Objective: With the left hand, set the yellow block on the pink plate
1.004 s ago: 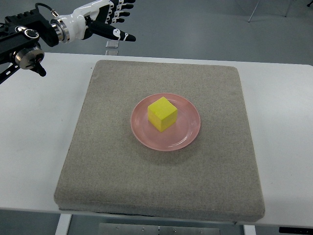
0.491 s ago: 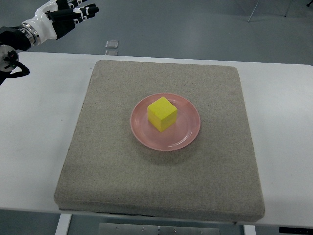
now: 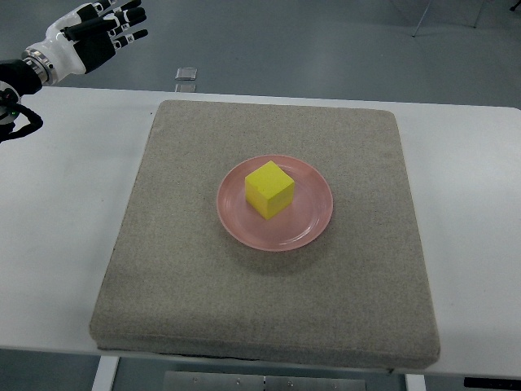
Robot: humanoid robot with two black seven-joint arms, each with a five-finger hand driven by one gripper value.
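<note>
A yellow block (image 3: 270,189) rests on the pink plate (image 3: 312,224), near its middle, slightly left. The plate sits at the centre of a grey felt mat (image 3: 269,228). My left hand (image 3: 102,34) is at the far top left, beyond the table's back edge and far from the plate. Its fingers are spread and hold nothing. The right arm is out of view.
The mat lies on a white table (image 3: 57,212). A small pale object (image 3: 186,74) lies on the floor beyond the table's back edge. A chair leg (image 3: 423,18) shows at the top right.
My left hand has pulled back to the left and away from the mat, toward the top left corner. The block and plate have not moved.
</note>
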